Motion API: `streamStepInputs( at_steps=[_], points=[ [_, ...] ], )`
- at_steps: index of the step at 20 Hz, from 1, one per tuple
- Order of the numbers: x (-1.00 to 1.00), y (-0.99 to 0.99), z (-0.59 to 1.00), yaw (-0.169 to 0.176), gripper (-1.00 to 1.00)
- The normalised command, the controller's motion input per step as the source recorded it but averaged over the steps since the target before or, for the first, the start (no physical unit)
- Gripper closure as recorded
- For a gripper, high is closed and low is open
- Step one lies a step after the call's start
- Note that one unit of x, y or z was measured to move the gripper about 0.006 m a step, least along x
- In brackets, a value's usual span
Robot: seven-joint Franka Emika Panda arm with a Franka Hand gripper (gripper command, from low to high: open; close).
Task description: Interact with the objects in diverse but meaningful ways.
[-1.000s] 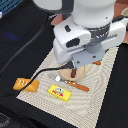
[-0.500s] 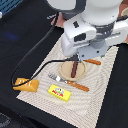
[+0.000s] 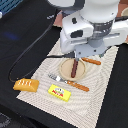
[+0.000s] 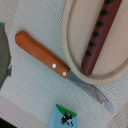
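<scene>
The dark brown sausage (image 3: 74,68) lies on the round tan plate (image 3: 65,73), its long axis running from the plate's near rim toward the arm — it sits inside the rim with bare plate on both sides. Beside the plate, a knife with an orange handle (image 4: 42,55) lies just off the rim, blade tip near a small white-and-blue carton (image 4: 64,117). On the striped mat (image 3: 100,95), a fork (image 3: 69,82) lies just before the plate, then the flat yellow red-labelled box (image 3: 59,92). The orange ridged bread block (image 3: 26,85) rests across the mat's edge, partly on the dark tabletop (image 3: 30,30). The end effector is released.
</scene>
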Motion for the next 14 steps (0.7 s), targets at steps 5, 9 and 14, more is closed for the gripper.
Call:
streamStepInputs(
  at_steps=[5,9,14],
  points=[
    [-0.49,0.03,-0.32,-0.053,-1.0],
    [-0.44,0.11,-0.38,-0.04,-1.0],
    [-0.44,0.14,-0.46,-0.015,-1.0]
  ],
)
